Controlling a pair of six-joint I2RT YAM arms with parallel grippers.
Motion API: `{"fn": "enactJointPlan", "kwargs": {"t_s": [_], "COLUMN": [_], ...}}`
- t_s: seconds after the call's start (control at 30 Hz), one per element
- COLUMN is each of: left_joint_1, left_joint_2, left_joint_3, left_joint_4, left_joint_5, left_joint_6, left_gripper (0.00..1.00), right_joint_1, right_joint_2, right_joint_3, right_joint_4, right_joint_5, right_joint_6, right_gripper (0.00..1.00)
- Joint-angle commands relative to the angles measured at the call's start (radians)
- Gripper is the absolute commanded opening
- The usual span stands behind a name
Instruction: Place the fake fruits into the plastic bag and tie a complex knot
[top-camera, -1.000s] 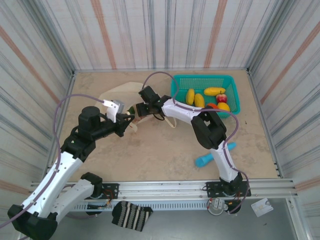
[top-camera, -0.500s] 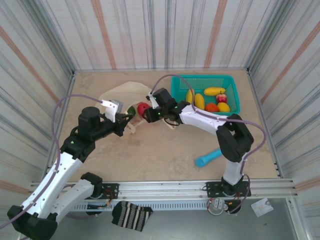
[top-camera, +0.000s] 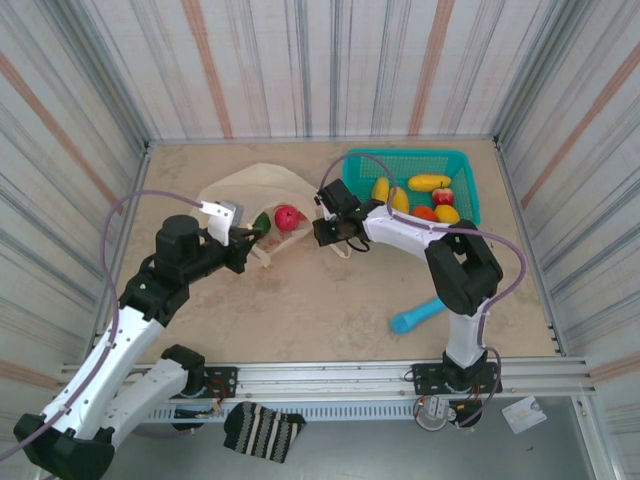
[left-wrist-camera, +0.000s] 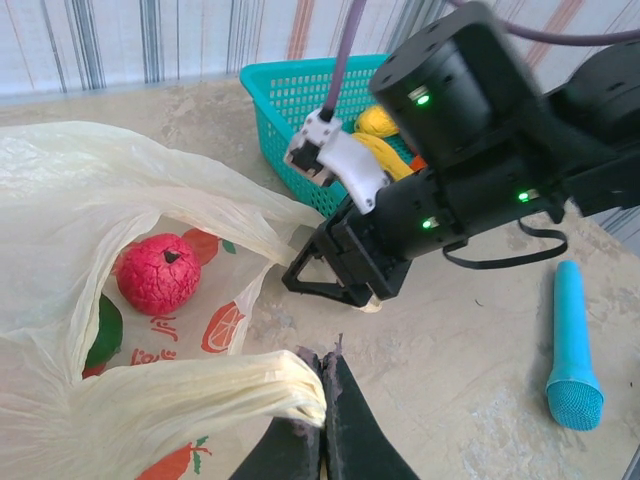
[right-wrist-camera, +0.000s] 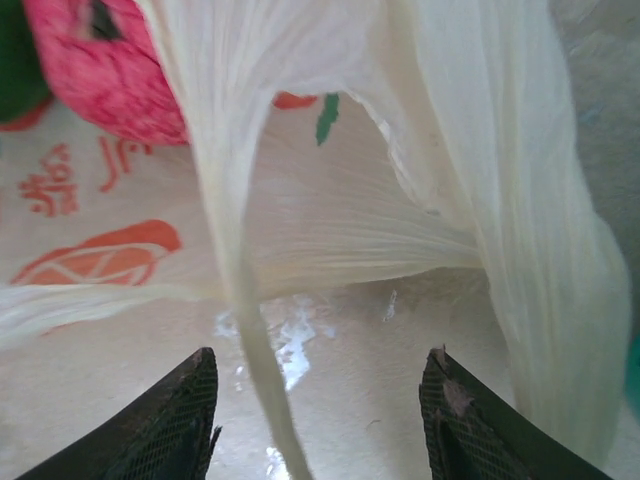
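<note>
One apple (left-wrist-camera: 157, 273) in plastic bag (left-wrist-camera: 90, 180); handle strand (right-wrist-camera: 225, 230) before right tool (right-wrist-camera: 320, 360).

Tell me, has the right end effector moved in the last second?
Yes. The right end effector withdrew rightward toward the teal mesh plastic basket, leaving the red plastic apple in the cream plastic bag.

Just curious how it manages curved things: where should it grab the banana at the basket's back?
Pinch the banana across its narrow middle, coming straight down. It lies flat along the back wall of the basket, top bare; the walls would likely block a sideways reach.
</note>
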Motion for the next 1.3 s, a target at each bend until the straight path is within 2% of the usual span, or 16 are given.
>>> {"fn": "enactJointPlan", "kwargs": {"t_s": [0.0, 0.03, 0.07, 0.13, 0.17, 0.3, 0.43, 0.6, 0.77, 1.07, 1.27], "left_joint_1": [0.007, 0.007, 0.007, 0.007, 0.007, 0.012, 0.034, 0.074, 0.125, 0.212, 0.217], "left_joint_2": [-0.016, -0.017, -0.019, -0.021, -0.023, -0.02, 0.011, 0.092, 0.175, 0.356, 0.41], "left_joint_3": [0.011, 0.011, 0.012, 0.011, 0.013, 0.06, 0.181, 0.354, 0.485, 0.622, 0.712], "left_joint_4": [-0.008, -0.009, -0.008, -0.01, -0.011, -0.02, 0.004, 0.011, 0.012, 0.074, 0.056], "left_joint_5": [-0.018, -0.019, -0.023, -0.038, -0.047, -0.06, -0.03, -0.032, -0.03, 0.112, 0.175], "left_joint_6": [0.024, 0.024, 0.027, 0.033, 0.035, 0.019, -0.03, -0.037, -0.034, -0.099, -0.09], "left_gripper": [0.0, 0.0, 0.0, 0.0, 0.0, 0.0, 0.0, 0.0, 0.0, 0.0, 0.0], "right_joint_1": [-0.003, -0.005, -0.007, -0.009, -0.013, -0.056, -0.117, -0.152, -0.165, -0.235, -0.246], "right_joint_2": [0.06, 0.07, 0.067, 0.02, -0.018, -0.146, -0.22, -0.21, -0.148, -0.093, -0.076], "right_joint_3": [0.073, 0.089, 0.095, 0.086, 0.08, 0.142, 0.27, 0.505, 0.729, 0.759, 0.813], "right_joint_4": [-0.053, -0.06, -0.062, -0.047, -0.042, -0.089, -0.134, -0.226, -0.337, -0.301, -0.289], "right_joint_5": [-0.01, -0.034, -0.062, -0.112, -0.137, -0.229, -0.313, -0.337, -0.315, -0.383, -0.411], "right_joint_6": [-0.02, -0.013, -0.007, 0.012, 0.028, 0.092, 0.196, 0.299, 0.263, 0.284, 0.311], "right_gripper": [0.5, 0.41, 0.25, 0.03, 0.0, 0.0, 0.0, 0.0, 0.0, 0.0, 0.0]}}
